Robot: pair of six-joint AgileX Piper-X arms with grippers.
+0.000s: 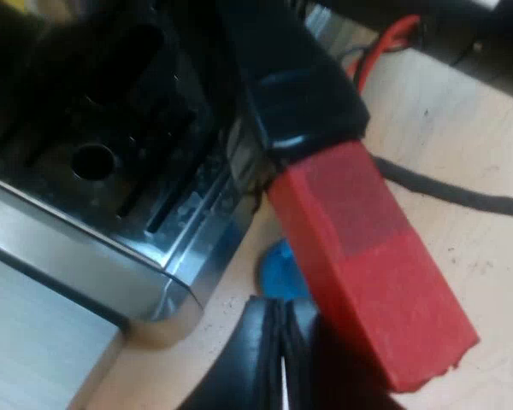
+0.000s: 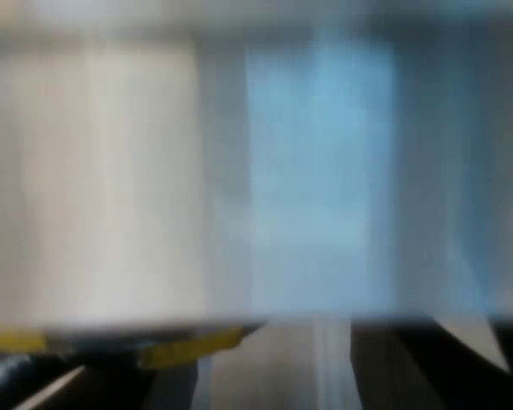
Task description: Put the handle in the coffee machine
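The holder's handle [image 1: 299, 94] is dark and ends in a red block [image 1: 368, 265]. It reaches out from the espresso machine's front over the edge of the drip tray [image 1: 94, 162]. My left gripper [image 1: 282, 367] is just beneath the red end, which overlaps it. Under the handle, a blue tamper [image 1: 278, 269] lies on the wooden table [image 1: 462, 137]. My right gripper [image 2: 256, 376] shows as dark shapes close against a pale, bluish blurred surface [image 2: 239, 171].
The machine's shiny metal base corner [image 1: 167, 303] stands close to the left gripper. A black cable [image 1: 462, 196] and a red cable [image 1: 385, 43] lie on the table beyond the handle.
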